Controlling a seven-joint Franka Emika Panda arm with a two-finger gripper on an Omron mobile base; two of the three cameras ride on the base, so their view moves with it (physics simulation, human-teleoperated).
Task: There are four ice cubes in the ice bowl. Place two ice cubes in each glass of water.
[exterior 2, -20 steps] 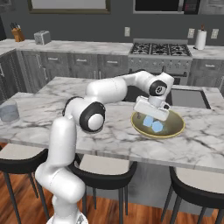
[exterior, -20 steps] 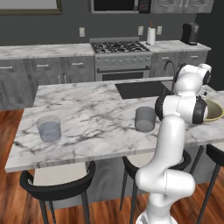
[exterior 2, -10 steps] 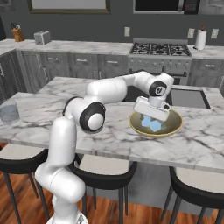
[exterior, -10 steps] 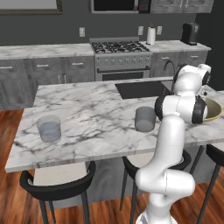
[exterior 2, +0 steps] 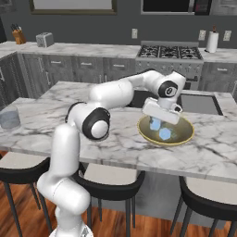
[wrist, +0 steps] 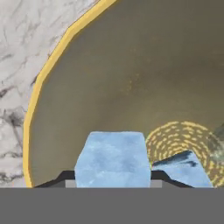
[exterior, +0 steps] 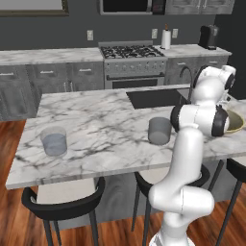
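My gripper (wrist: 113,177) reaches down into the yellowish-tan ice bowl (exterior 2: 186,135) at the right end of the island and is shut on a pale-blue ice cube (wrist: 113,158), which sits squarely between the two fingertips (wrist: 64,177). A second ice cube (wrist: 183,168) lies right beside it on the bowl floor. In the right base view the hand (exterior 2: 160,112) covers the bowl's left half, with ice cubes (exterior 2: 165,134) showing under it. One glass of water (exterior: 159,130) stands mid-island near the arm, and the other glass of water (exterior: 54,141) stands at the far left.
A dark sink (exterior: 153,98) with a faucet (exterior: 184,77) is set into the island behind the bowl. Black stools (exterior 2: 113,178) line the near edge. The stove (exterior: 129,50) and a paper towel roll (exterior: 166,38) stand on the back counter.
The jaws have closed from wide open onto the ice cube inside the bowl. The arm has hardly moved.
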